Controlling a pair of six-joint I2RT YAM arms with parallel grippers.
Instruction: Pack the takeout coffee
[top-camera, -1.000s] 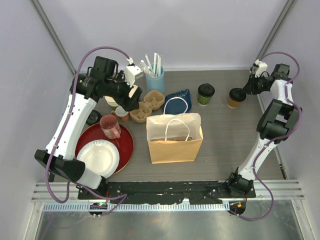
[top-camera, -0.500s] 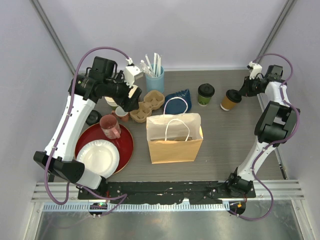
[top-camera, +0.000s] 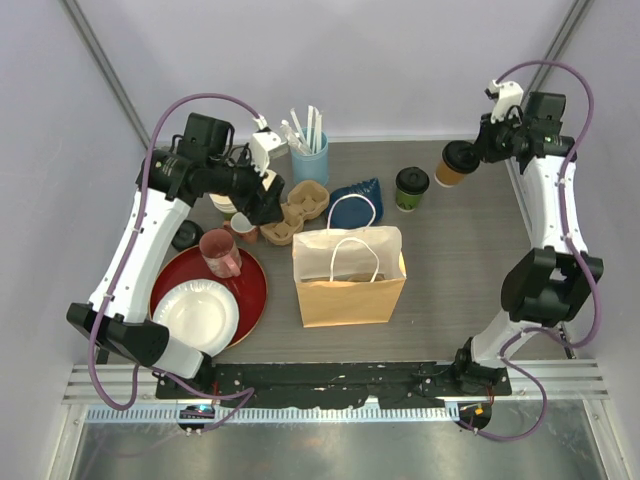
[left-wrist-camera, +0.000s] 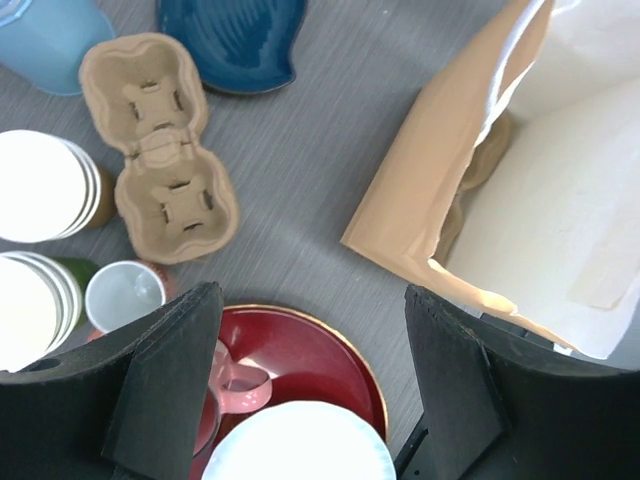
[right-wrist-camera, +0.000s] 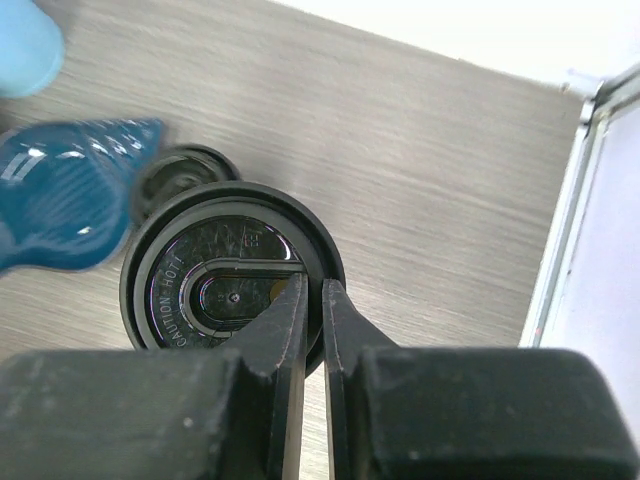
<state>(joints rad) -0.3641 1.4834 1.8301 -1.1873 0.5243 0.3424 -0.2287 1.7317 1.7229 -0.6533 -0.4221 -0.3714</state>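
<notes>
One kraft cup (top-camera: 455, 165) near table edge (top-camera: 400, 140)

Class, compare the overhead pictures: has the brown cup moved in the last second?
Yes. The brown cup, held by the right gripper, has shifted up the view and slightly left, closer to the green cup.

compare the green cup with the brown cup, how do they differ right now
The green cup has green sides; the brown cup has kraft-brown sides. The green cup stands upright on the table, untouched; the brown cup is tilted, its lid rim pinched by the right gripper, apparently off the table. Both are small paper cups with black lids.
</notes>
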